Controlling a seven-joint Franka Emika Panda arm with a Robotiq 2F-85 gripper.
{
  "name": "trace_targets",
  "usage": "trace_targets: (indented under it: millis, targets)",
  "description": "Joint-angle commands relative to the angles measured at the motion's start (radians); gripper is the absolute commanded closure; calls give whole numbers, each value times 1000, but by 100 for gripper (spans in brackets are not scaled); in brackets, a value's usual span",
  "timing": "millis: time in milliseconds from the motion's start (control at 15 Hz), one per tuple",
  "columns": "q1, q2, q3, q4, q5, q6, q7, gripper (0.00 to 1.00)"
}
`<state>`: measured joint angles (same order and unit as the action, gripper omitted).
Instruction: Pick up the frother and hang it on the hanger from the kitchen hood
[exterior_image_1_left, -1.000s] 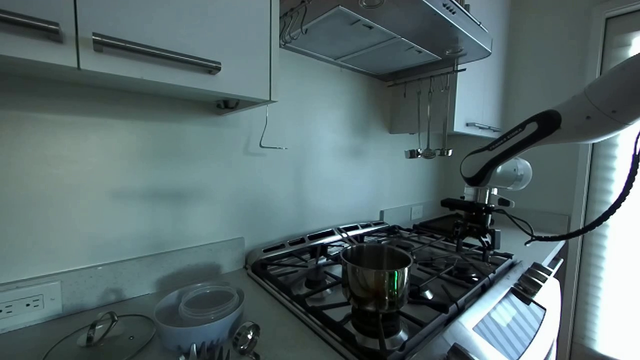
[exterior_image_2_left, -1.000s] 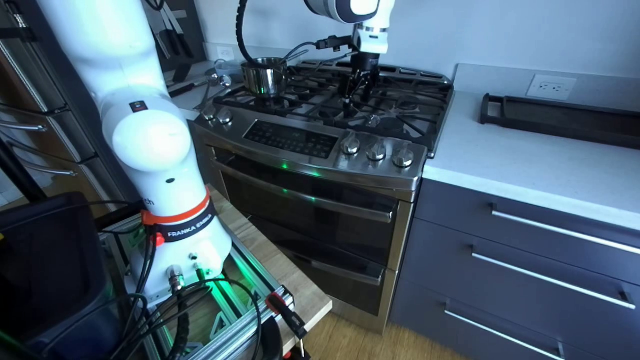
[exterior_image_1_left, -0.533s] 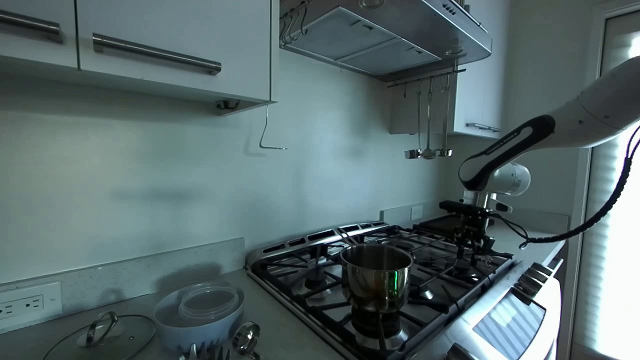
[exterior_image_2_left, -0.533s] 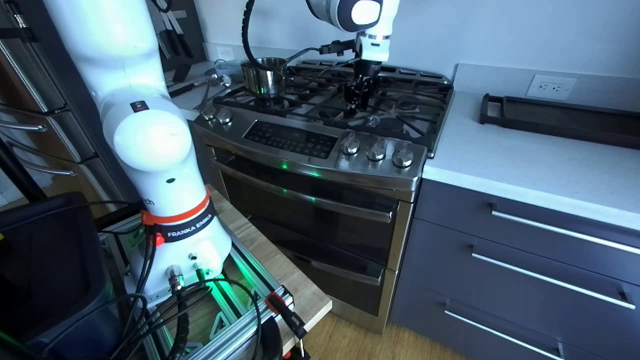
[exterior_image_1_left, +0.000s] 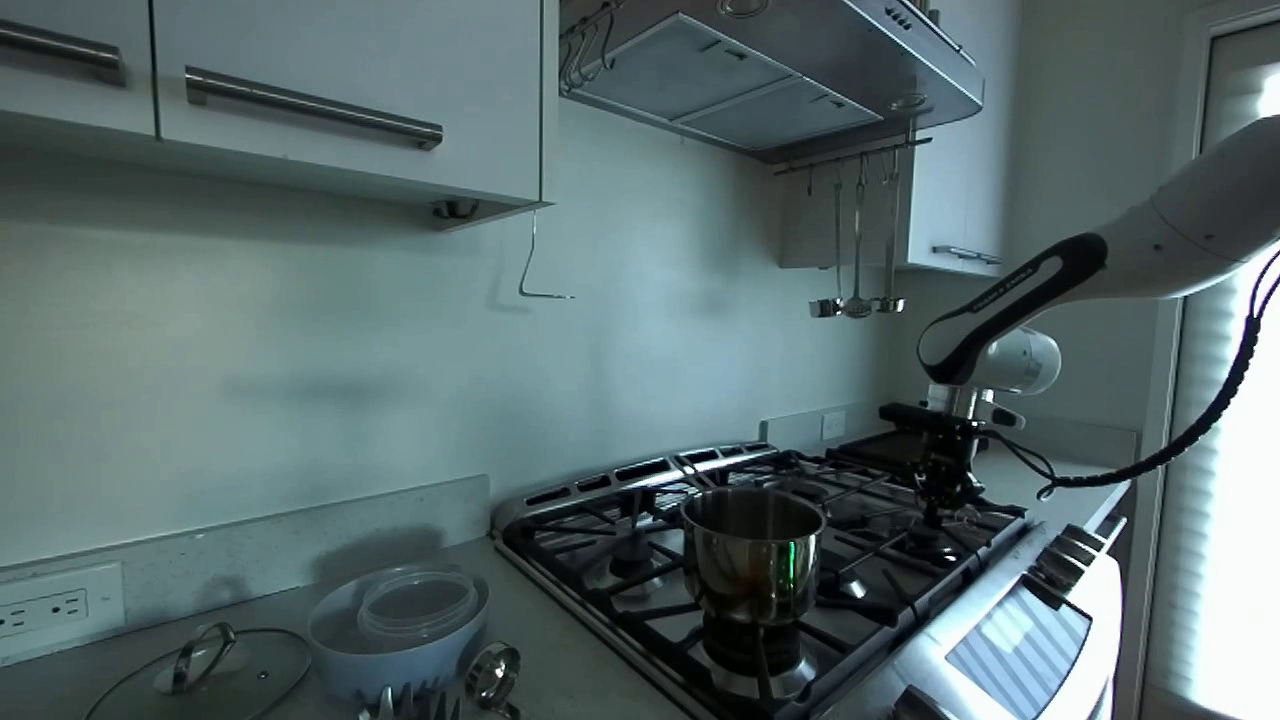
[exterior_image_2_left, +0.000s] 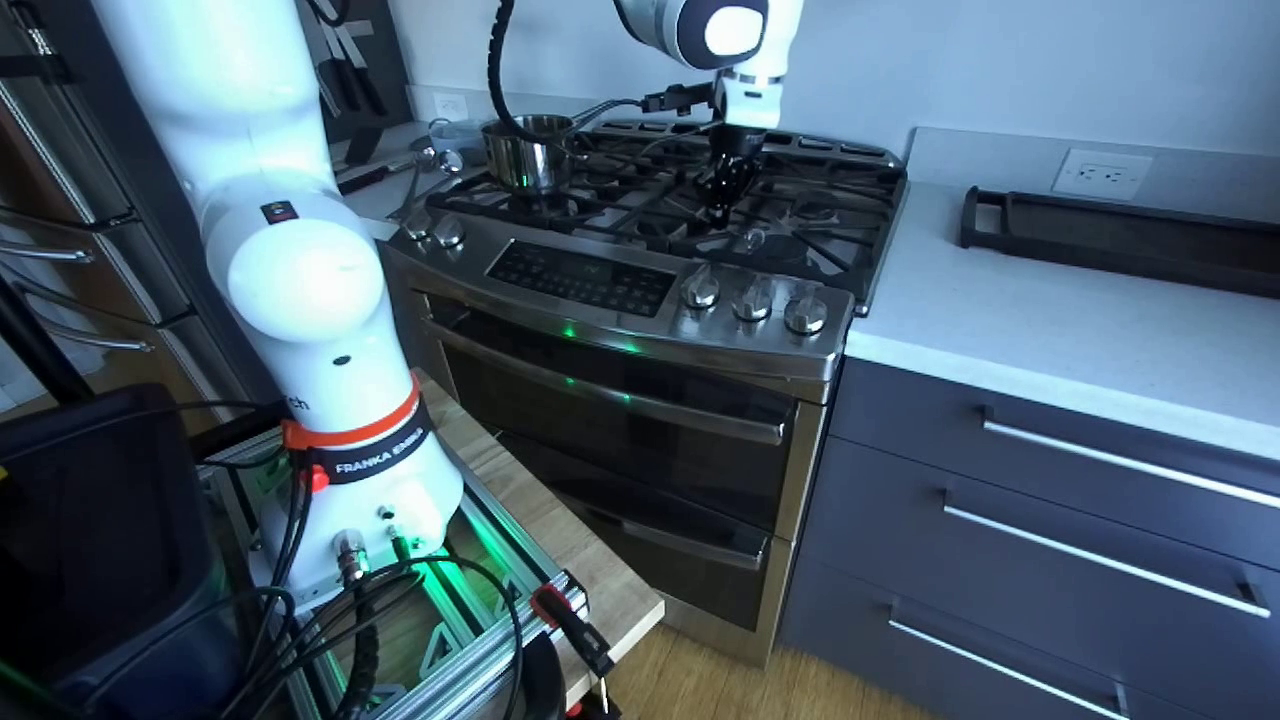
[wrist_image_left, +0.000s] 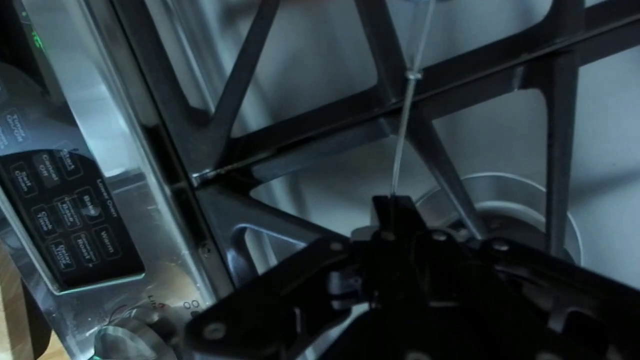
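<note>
White cabinets (exterior_image_1_left: 345, 60) hang at 10 o'c in an exterior view. Under them a glass lid (exterior_image_1_left: 232, 675) lies on the tabletop (exterior_image_1_left: 545, 650) at 8 o'c; just beside it, at 7 o'c, stands a pale bowl (exterior_image_1_left: 365, 668) w/ a clear container (exterior_image_1_left: 418, 610) inside. Farther R, at 5 o'c, a steel pot (exterior_image_1_left: 755, 575) sits upright on the stove (exterior_image_1_left: 955, 605). Up top at 1 o'c is the kitchen hood (exterior_image_1_left: 775, 75), w/ 3 slim utensils (exterior_image_1_left: 857, 305) hanging just below its R part, approx 2 o'c. Arm (exterior_image_1_left: 1165, 235) at 3 o'c, same view, bent down above the stove.

Wrist view, L to R: control panel (wrist_image_left: 75, 220) at 9 o'c, "Bake" & "Warm" legible, then black grates (wrist_image_left: 310, 122) across the middle. Gripper (wrist_image_left: 393, 212) at approx 4 o'c, its jaws clenched on the frother (wrist_image_left: 408, 97), a v. thin metal wand. It slants from the jaws up & off the top edge at 1 o'c, passing over the grates; unclear if it touches them. R of the jaws, at 3 o'c, is a burner (wrist_image_left: 510, 215).
</note>
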<state>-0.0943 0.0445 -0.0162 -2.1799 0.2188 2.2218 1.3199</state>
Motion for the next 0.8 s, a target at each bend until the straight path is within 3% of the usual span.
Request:
trace_targets:
  millis: [0,333,733]
  targets:
    - [16,7,-18,-7,18,22,8,99]
    - [15,6,-21,-7,32,22,1,99]
    - [9,-18,-28,-11,134,26,-41,99]
